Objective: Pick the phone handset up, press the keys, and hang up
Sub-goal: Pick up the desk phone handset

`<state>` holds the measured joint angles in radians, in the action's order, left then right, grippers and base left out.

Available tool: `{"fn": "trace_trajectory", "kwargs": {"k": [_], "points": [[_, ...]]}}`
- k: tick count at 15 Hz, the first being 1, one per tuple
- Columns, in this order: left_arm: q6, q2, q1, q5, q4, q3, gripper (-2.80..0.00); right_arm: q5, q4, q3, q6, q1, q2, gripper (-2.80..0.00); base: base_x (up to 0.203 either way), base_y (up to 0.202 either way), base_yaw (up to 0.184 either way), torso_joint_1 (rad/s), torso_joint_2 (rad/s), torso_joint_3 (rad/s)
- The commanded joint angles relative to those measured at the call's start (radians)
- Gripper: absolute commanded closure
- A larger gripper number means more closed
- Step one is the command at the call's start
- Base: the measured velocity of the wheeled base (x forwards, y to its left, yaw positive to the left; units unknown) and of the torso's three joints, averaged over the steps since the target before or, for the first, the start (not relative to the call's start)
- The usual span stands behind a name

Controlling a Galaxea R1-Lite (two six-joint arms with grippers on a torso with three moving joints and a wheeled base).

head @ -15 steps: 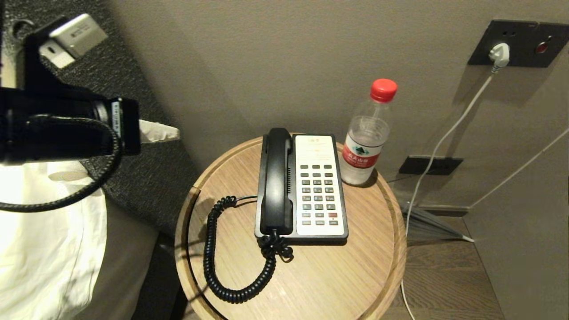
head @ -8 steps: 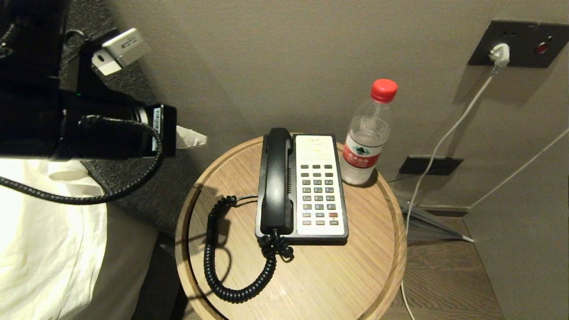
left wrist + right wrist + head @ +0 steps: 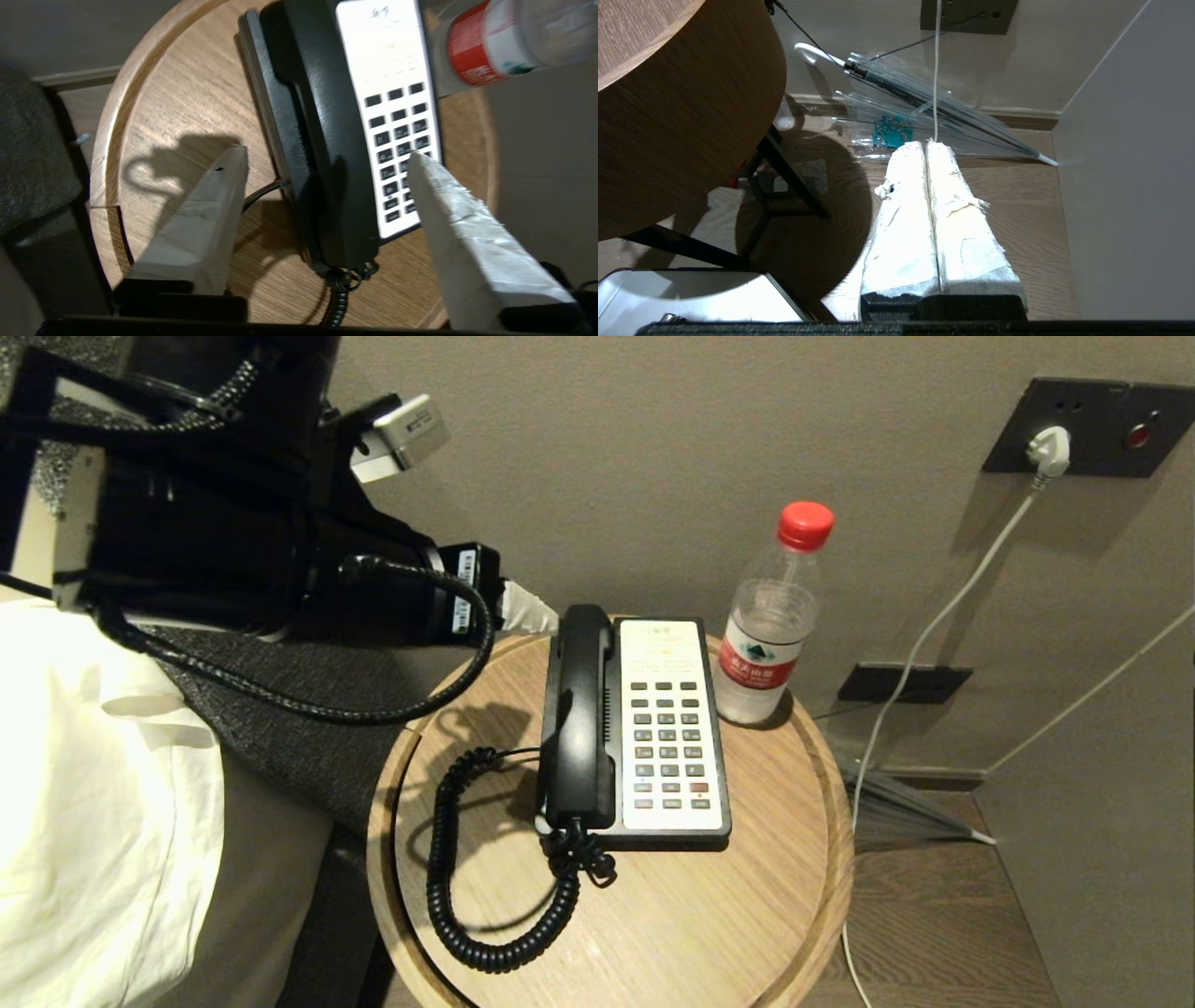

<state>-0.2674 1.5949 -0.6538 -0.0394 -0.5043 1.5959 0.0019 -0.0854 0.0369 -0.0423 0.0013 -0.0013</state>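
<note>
Since the earlier frame the left gripper (image 3: 322, 163), jaws now spread, has advanced toward the slim glossy black plastic phone handset (image 3: 579, 709), cradled at the table's 12 o'clock; an off-centre descent risks striking the keypad (image 3: 667, 737).

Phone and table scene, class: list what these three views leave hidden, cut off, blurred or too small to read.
- Keypad labels: too small in the head view, blurred in the left wrist view.
- Left gripper: in the head view its body hides the fingers, all but a fingertip.
- Phone handset underside: hidden against the cradle.
- Coiled cord: cut off by the left wrist view's edge.
- Round table: only its side shows in the right wrist view.
</note>
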Motion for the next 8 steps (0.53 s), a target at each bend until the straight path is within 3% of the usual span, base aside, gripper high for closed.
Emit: {"fn": "trace_trajectory", "kwargs": {"k": [1,3,8], "points": [[0.0,0.042,-0.017,-0.05,-0.003,0.0,-2.8,0.0,-0.001,0.0,-0.001,0.0,-0.011,0.0,0.0,0.0,0.0,0.0,0.0,0.0],[0.0,0.091,-0.052,-0.144,-0.001,0.014,-2.8,0.001,-0.001,0.0,-0.001,0.0,-0.011,0.0,0.0,0.0,0.0,0.0,0.0,0.0],[0.001,0.143,-0.086,-0.18,-0.003,0.047,-2.8,0.001,-0.001,0.0,-0.001,0.0,-0.011,0.0,0.0,0.0,0.0,0.0,0.0,0.0]]}}
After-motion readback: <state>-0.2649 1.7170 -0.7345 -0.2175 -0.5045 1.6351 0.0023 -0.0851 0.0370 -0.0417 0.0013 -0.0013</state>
